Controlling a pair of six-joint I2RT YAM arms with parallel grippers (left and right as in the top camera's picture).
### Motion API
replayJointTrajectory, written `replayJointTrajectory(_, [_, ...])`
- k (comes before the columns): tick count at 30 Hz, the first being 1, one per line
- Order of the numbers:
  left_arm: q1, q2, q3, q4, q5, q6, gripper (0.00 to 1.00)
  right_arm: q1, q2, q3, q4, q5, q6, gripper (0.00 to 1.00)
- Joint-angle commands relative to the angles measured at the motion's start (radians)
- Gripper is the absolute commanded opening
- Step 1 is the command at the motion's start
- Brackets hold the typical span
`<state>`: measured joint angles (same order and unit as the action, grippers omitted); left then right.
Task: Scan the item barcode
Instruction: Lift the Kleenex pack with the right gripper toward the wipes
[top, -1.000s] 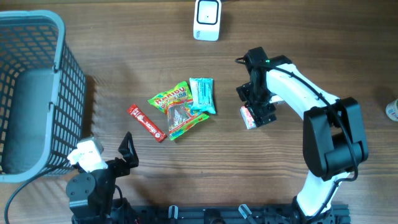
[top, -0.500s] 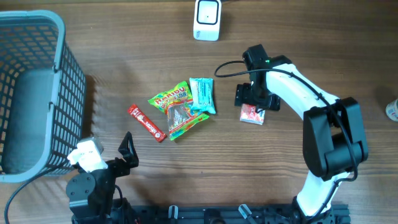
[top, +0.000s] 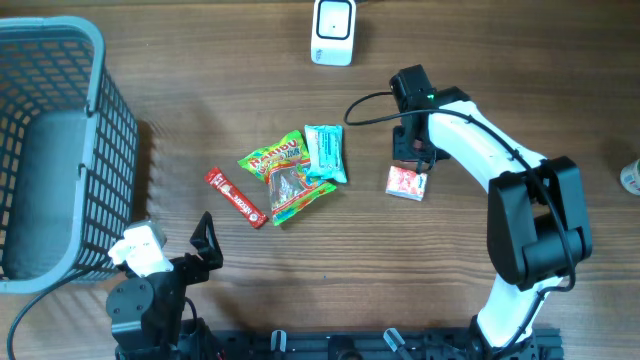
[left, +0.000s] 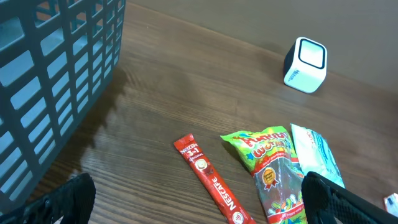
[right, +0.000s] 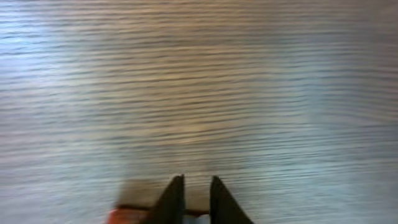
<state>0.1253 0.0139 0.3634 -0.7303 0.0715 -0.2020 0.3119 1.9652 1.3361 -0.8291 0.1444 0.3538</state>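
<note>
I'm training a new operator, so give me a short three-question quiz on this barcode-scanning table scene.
1. True or false: the coffee stick lies inside the basket.
2. Which lies nearest the right fingers? A gummy bag, B small red packet, C coffee stick.
3. What white device sits at the table's far edge?
Key: 1 false, the coffee stick lies on the table, outside the basket; 2 B; 3 the scanner.
</note>
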Motion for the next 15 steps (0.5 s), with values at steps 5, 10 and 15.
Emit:
replayJointTrajectory(5, [-0.005, -0.005, -0.003, 0.002, -0.010, 0.015, 1.00, 0.005, 0.002, -0.010, -0.016, -0.206, -0.021, 0.08])
replayJointTrajectory(10, [-0.005, -0.005, -0.003, 0.002, -0.010, 0.015, 1.00, 0.005, 0.008, -0.024, -0.034, -0.408, -0.239, 0.08])
replayJointTrajectory(15, [-0.005, -0.005, -0.003, 0.002, -0.010, 0.015, 1.00, 0.005, 0.008, -0.024, -0.266, -0.489, -0.411, 0.04])
